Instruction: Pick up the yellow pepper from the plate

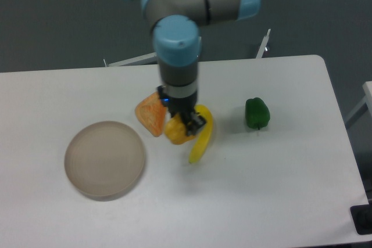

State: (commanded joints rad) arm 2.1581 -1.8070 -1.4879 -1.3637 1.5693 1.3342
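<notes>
My gripper (185, 125) is shut on the yellow pepper (176, 131), a small yellow-orange lump hanging under the fingers above the table. It hovers between the orange-pink wedge and the banana, partly covering the banana's upper part. The beige plate (104, 158) lies at the left with nothing in it, well apart from the gripper.
An orange-pink wedge (151, 114) lies just left of the gripper. A yellow banana (201, 142) curves under and right of it. A green pepper (257, 113) sits further right. The arm's upper links reach in from the top middle.
</notes>
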